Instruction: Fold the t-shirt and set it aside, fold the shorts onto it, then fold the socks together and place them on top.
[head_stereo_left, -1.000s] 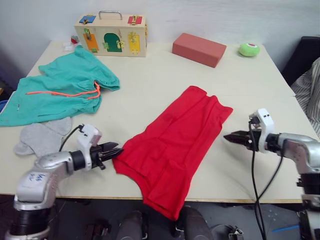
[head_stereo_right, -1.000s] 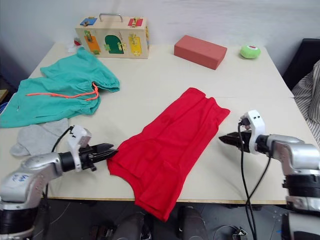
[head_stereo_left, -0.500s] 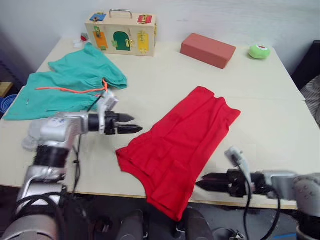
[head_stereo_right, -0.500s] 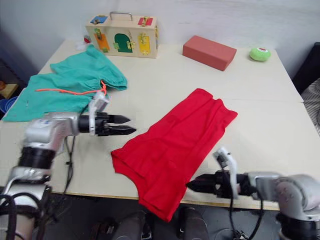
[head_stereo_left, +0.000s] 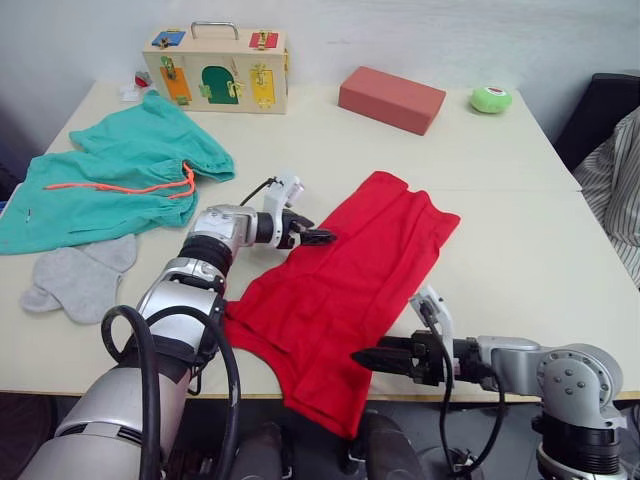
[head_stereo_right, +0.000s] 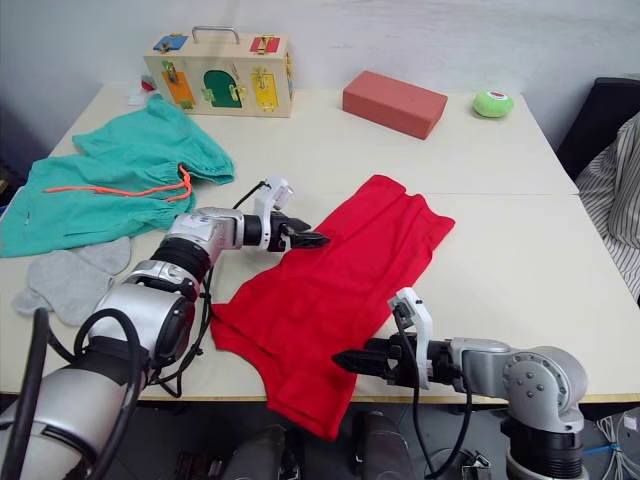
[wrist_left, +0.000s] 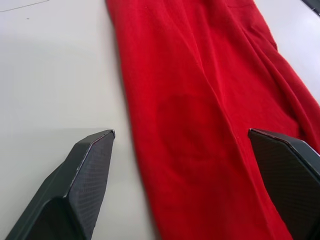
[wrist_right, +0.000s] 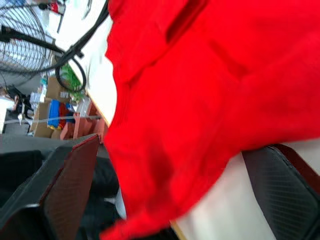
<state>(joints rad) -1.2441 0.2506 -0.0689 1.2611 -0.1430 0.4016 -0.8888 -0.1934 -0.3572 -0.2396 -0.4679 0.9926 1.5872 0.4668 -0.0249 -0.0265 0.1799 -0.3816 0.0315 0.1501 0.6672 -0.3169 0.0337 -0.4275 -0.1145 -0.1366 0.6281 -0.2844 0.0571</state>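
Left wrist view: left pincer (wrist_left: 182, 165) wide, straddling t-shirt (head_stereo_left: 350, 280) edge; right pincer (wrist_right: 170, 195) wide, at hem, for folding.

T-shirt (head_stereo_left: 350, 280) partly folded; shorts (head_stereo_left: 110, 180), socks (head_stereo_left: 75, 275) unfolded

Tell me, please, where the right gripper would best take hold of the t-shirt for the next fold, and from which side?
Probably the t-shirt's near end that droops over the table's front edge. The open right gripper already points at it from the robot's right, level with the tabletop. That hanging cloth is off the surface, so one finger can likely pass beneath it, unlike the flat middle. The open left gripper sits at the opposite long edge.
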